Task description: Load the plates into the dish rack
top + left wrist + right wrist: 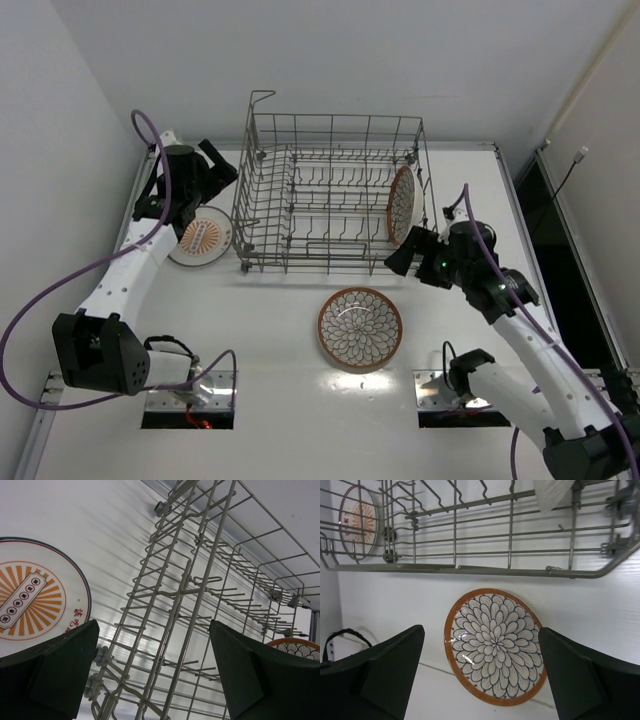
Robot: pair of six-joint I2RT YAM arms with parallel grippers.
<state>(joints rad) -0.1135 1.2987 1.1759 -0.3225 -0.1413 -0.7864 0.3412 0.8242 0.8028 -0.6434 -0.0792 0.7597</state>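
**Top view.** The grey wire dish rack [262,190] sits in the upper middle of the frame on the white surface [270,400]. A standing petal plate [402,205], brown-rimmed, is propped on edge inside the rack at its right end. A flat petal plate [360,329], also brown-rimmed, lies face up on the surface just below the rack, near the centre of the frame and not touching the wires. The sunburst plate [200,237], white-rimmed with an orange centre, lies flat just left of the rack, partly hidden by your left arm. Your left tool [222,165] is at the left of the frame, above the sunburst plate and close to the rack's left wall. Your right tool [402,252] is at the right of centre, by the rack's lower right corner and just beside the standing petal plate.

**Left wrist view.** The two dark fingers of your left tool fill the lower corners, spread wide with nothing held between them. The rack's wires and tines run through the middle of the frame. The sunburst plate lies at the left edge, and a sliver of the standing petal plate shows at the lower right.

**Right wrist view.** Your right tool is also spread wide and holds nothing, with a dark finger in each lower corner. The flat petal plate lies on the surface in the lower centre of the frame. The rack's wall crosses the top, and the sunburst plate shows through the wires at the upper left.
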